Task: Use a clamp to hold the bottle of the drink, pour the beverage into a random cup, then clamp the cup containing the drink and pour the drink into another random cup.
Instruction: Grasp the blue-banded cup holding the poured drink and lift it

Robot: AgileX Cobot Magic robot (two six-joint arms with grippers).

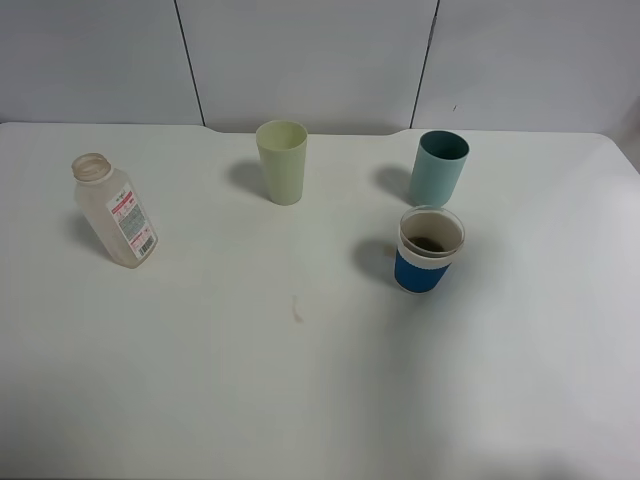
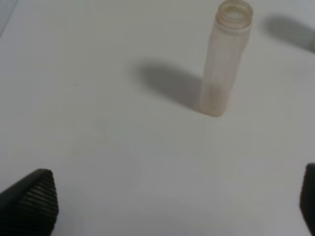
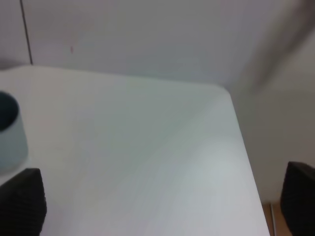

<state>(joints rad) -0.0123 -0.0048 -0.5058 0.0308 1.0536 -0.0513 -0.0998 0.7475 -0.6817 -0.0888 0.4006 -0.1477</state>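
Note:
The bottle (image 1: 115, 212) stands uncapped at the table's left, translucent, label facing front; it looks empty. In the left wrist view the bottle (image 2: 224, 59) stands well ahead of my left gripper (image 2: 174, 196), whose fingertips (image 2: 37, 194) are spread wide with nothing between them. The blue-banded cup (image 1: 430, 252) sits right of centre with a little brown beverage (image 1: 431, 243) in its bottom. Just behind it stands the teal tumbler (image 1: 438, 170). My right gripper (image 3: 162, 201) is open and empty, with the teal tumbler (image 3: 7, 132) at the frame's edge. Neither arm shows in the exterior view.
A pale green tumbler (image 1: 282, 162) stands at the back centre. A small brownish spot (image 1: 296, 312) marks the white table (image 1: 300, 400) near the middle. The table's rounded corner (image 3: 229, 93) and side edge lie ahead of the right gripper, a grey wall behind.

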